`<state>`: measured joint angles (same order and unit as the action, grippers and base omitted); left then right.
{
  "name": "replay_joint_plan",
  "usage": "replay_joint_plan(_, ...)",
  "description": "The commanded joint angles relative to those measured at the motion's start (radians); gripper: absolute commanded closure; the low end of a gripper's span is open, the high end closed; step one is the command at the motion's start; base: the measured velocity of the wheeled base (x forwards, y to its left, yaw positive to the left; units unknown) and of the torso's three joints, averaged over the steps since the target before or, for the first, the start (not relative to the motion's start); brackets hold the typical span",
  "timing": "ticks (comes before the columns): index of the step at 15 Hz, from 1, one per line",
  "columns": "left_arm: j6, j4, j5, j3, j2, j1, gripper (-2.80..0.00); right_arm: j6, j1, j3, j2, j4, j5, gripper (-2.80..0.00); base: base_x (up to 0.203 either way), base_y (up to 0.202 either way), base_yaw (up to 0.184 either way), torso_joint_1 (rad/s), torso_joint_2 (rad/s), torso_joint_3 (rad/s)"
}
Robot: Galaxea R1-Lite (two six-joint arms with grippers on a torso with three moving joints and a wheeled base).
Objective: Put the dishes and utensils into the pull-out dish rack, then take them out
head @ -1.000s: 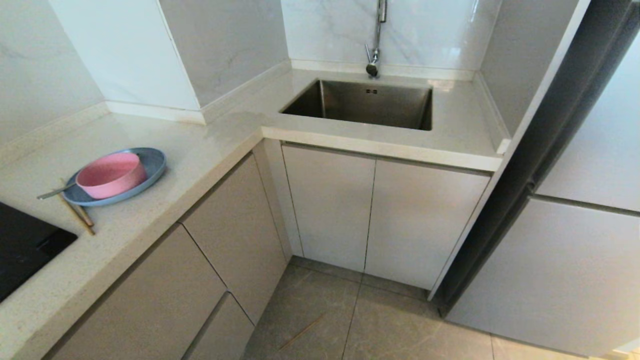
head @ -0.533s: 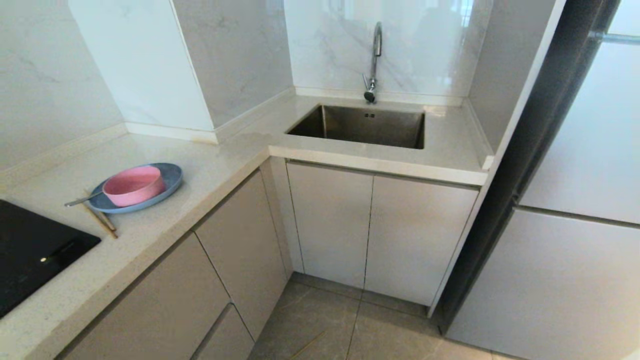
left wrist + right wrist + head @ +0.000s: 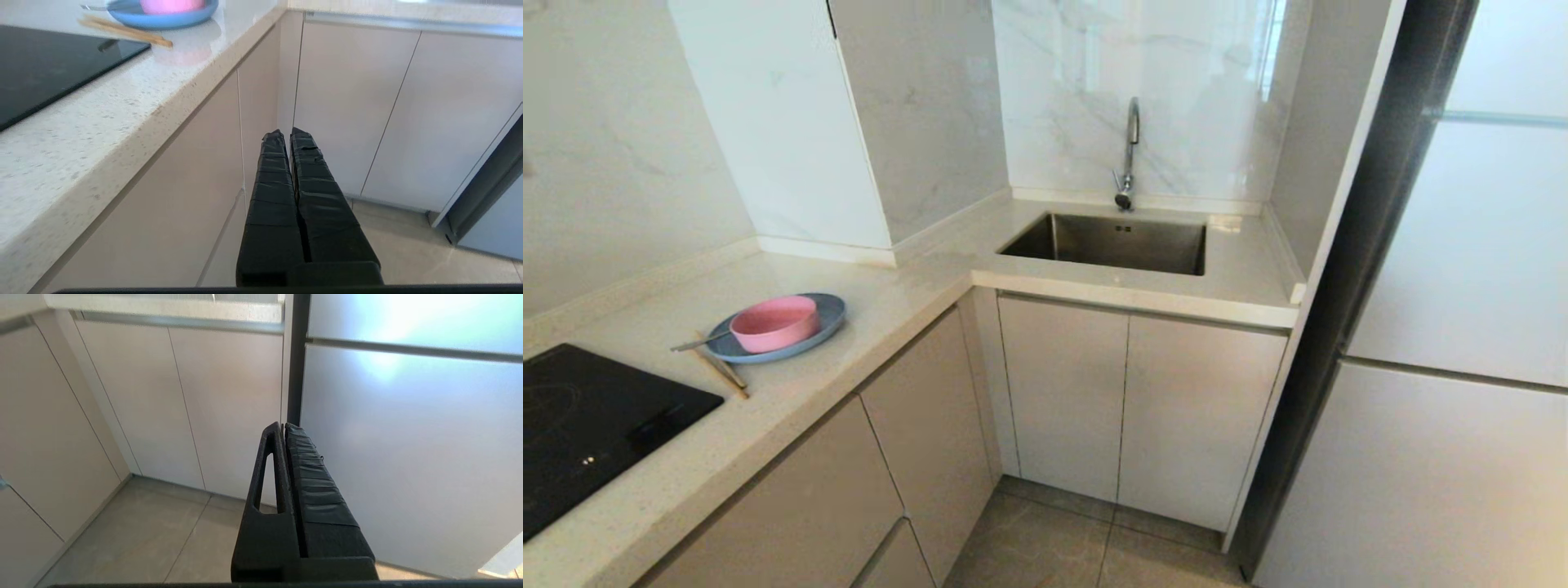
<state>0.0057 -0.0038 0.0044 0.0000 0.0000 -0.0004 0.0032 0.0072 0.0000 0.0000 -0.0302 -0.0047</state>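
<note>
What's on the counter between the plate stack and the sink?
Nothing: in the head view, only bare countertop runs from the blue plate round the corner to the sink.

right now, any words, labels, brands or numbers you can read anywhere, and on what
None can be read in any view.
The black glass cooktop carries faint pale marks, too small and blurred to read.
The round light-blue plate, the pink round bowl and the beige cabinet fronts show no print.

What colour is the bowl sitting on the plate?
Pink bowl, on a blue plate; clearest in the head view.
</note>
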Motion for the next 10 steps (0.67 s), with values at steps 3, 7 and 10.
replay_joint_plan(3,0.0,-0.001,0.0,0.002,0.002,0.0,0.0,0.0,0.0,0.009,0.0,0.0,0.0,0.0,0.0,0.0,0.0,0.004,0.01,0.142)
replay_joint_plan(7,0.0,-0.001,0.0,0.002,0.002,0.0,0.0,0.0,0.0,0.009,0.0,0.0,0.0,0.0,0.0,0.0,0.0,0.002,0.0,0.018)
replay_joint_plan(10,0.0,-0.001,0.0,0.002,0.002,0.0,0.0,0.0,0.0,0.009,0.0,0.0,0.0,0.0,0.0,0.0,0.0,0.0,0.0,0.0)
